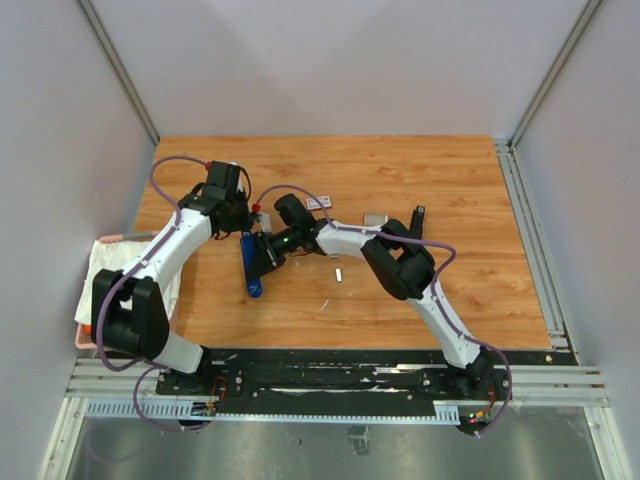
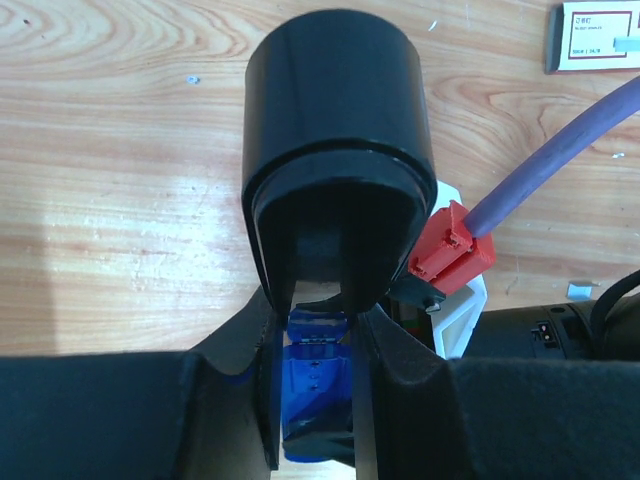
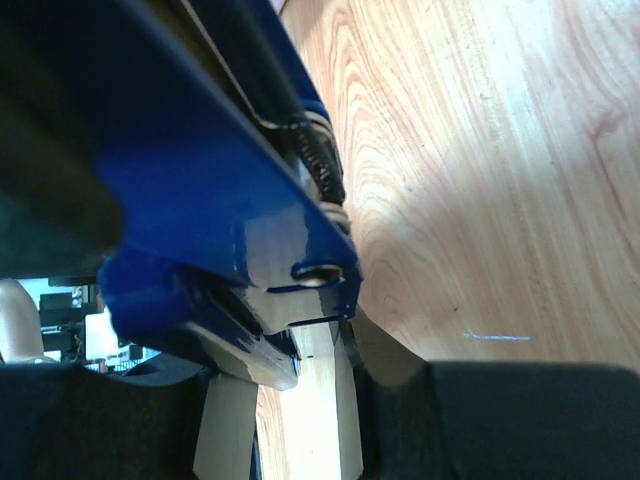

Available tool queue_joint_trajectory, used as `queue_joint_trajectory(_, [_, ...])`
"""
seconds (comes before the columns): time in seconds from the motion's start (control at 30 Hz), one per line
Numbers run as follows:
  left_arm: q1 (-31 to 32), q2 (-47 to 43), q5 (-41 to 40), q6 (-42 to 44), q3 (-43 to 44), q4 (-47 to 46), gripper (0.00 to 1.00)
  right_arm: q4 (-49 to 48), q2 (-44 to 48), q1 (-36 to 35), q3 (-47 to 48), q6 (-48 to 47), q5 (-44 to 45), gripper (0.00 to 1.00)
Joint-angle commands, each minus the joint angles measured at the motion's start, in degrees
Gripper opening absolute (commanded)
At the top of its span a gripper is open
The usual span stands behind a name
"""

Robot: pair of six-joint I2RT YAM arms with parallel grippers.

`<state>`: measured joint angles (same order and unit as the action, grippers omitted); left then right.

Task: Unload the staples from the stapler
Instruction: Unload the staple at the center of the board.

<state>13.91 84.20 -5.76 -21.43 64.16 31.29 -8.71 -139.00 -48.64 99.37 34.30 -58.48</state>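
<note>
A blue stapler (image 1: 254,276) is held up off the wooden table (image 1: 385,303) between both arms. My left gripper (image 2: 318,322) is shut on its blue body (image 2: 315,385), which fills the gap between the black fingers. My right gripper (image 3: 300,350) comes in from the other side, its jaws closed against the stapler's hinge end (image 3: 200,190), where a spring and a rivet show. In the top view the left gripper (image 1: 243,230) and right gripper (image 1: 270,250) meet at the stapler. A short silvery bar of staples (image 1: 338,273) lies on the table to the right.
A small red-and-white flat box (image 1: 318,203) lies behind the right arm's wrist, also visible as the box (image 2: 598,36). A small grey piece (image 1: 375,218) and a black object (image 1: 418,216) lie further right. White cloth (image 1: 105,265) lies in a basket at the table's left edge.
</note>
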Motion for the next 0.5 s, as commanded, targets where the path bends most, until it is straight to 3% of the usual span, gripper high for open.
queue_joint_trajectory(0.0, [0.5,-2.58,3.74,-1.14,1.07,-4.31,0.0,-4.02,-0.82,-1.38,0.65,3.8,-4.83,0.0])
queue_joint_trajectory(0.03, [0.5,-2.68,3.64,-1.08,0.99,-4.43,0.0,-4.38,-0.26,-1.37,0.47,4.22,-4.84,0.01])
queue_joint_trajectory(0.07, [0.5,-2.73,3.69,-1.07,0.82,-4.52,0.0,-4.3,0.09,-1.29,0.26,4.48,-4.58,0.09])
queue_joint_trajectory(0.17, [0.5,-2.75,3.95,-1.17,0.74,-4.68,0.0,-4.86,0.39,-1.12,0.21,5.82,-4.34,0.5])
queue_joint_trajectory(0.23, [0.5,-2.66,4.12,-1.16,0.73,-4.71,0.0,-7.43,0.31,-1.19,-0.45,8.47,-4.74,0.68])
queue_joint_trajectory(0.4, [0.5,-3.19,4.3,-1.28,0.24,-5.06,0.0,-9.27,0.37,-1.45,-1.45,9.41,-4.21,0.7])
queue_joint_trajectory(0.43, [0.5,-3.34,4.27,-1.29,0.12,-5.16,0.0,-8.19,0.35,-1.59,-1.32,8.52,-4.11,0.57])
queue_joint_trajectory(0.47, [0.5,-3.41,4.27,-1.25,0.07,-5.18,0.0,-7.07,0.25,-1.59,-0.87,7.23,-4.13,0.38])
